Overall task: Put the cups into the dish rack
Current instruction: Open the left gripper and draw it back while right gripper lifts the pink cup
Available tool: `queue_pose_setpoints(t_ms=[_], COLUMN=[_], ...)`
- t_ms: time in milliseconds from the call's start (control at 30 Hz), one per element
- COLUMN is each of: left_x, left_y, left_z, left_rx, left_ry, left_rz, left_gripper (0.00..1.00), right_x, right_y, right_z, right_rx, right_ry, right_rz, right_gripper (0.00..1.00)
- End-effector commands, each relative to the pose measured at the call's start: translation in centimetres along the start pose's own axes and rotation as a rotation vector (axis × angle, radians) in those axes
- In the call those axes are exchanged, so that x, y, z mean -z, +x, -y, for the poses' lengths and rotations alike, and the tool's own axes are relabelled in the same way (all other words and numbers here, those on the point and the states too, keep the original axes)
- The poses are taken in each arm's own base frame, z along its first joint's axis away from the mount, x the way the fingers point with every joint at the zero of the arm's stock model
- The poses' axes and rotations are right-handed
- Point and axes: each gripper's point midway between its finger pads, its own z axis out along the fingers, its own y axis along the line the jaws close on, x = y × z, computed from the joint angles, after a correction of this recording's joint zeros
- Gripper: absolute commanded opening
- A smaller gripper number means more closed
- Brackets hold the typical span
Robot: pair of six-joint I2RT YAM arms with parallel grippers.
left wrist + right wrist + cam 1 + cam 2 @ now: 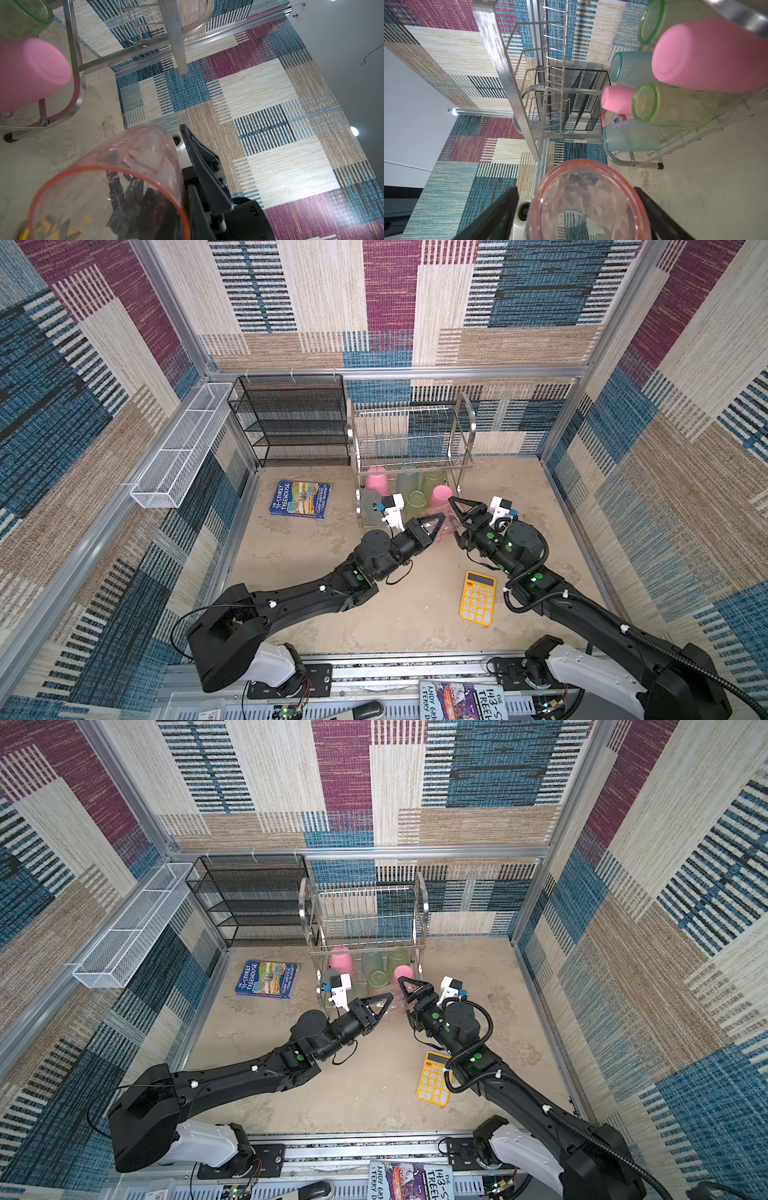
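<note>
My left gripper (439, 526) is clamped on the salmon cup (587, 197), pinching its wall at the mouth. In the left wrist view one finger (204, 170) lies along the outside, and I make out a dark shape through the plastic on the inside. The cup lies on its side between my two arms, just in front of the dish rack (468, 414), at its right front corner.

My right gripper (454, 519) meets the cup's far end with its jaws spread wide, straddling it. In the right wrist view a finger (500, 209) stands clear of the wall, so I read no grip there.

On the rack's lower tier I count six cups in two rows:
- **Rear row:** the rear pink cup (377, 481), rear teal cup (407, 483) and rear green cup (434, 481).
- **Front row:** the front teal cup (368, 506), front green cup (414, 504) and front pink cup (440, 494).

Further out on the table (316, 572), a yellow calculator (478, 598) lies near my right arm. A book (300, 498) lies left of the rack, and a black mesh shelf (291, 423) stands beside the rack.
</note>
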Motion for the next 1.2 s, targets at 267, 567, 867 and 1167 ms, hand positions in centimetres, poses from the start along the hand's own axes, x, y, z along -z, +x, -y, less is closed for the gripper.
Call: queue_pose_setpoints(t_ms=[267, 567, 867, 1167], left_x=[0.1, 1.1, 4.2, 7.7], left_y=[0.4, 0.2, -1.2, -5.1], left_z=[0.8, -0.1, -2.7, -5.4], left_rx=[0.013, -0.017, -0.133, -0.312], left_ry=[0.049, -0.042, -0.309, -0.602], left_rz=[-0.015, -0.019, -0.036, -0.140], left_gripper=[0.06, 0.41, 0.71, 0.93], right_x=[0.0, 0.9, 4.3, 5.8], right_y=[-0.6, -1.8, -5.5, -8.7], right_z=[-0.4, -0.4, -0.7, -6.7], right_rx=[0.073, 0.183, 0.448, 0.807], right_ry=[0.016, 0.072, 0.237, 0.310], right_rz=[0.029, 0.094, 0.272, 0.410], right_gripper=[0.71, 0.63, 0.62, 0.62])
